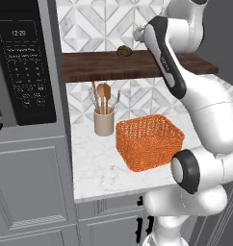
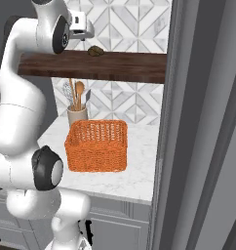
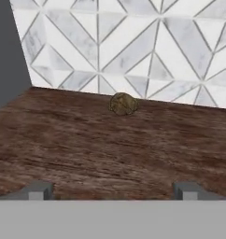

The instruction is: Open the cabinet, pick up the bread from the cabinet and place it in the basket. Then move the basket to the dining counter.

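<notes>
- gripper (image 3: 113, 190) fingers spread apart, nothing between, hovering over cabinet (image 3: 87, 144) shelf front edge
- bread (image 3: 123, 103) at shelf back edge, against tiles
- basket (image 1: 149, 141) on worktop below, beside utensil crock (image 1: 104, 122)

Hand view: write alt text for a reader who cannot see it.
A small lumpy brown bread roll sits alone toward the back of a dark wood shelf, just in front of a wall of grey and white geometric tiles. The open claw shows two dark fingertips set wide apart at the bottom.
</notes>
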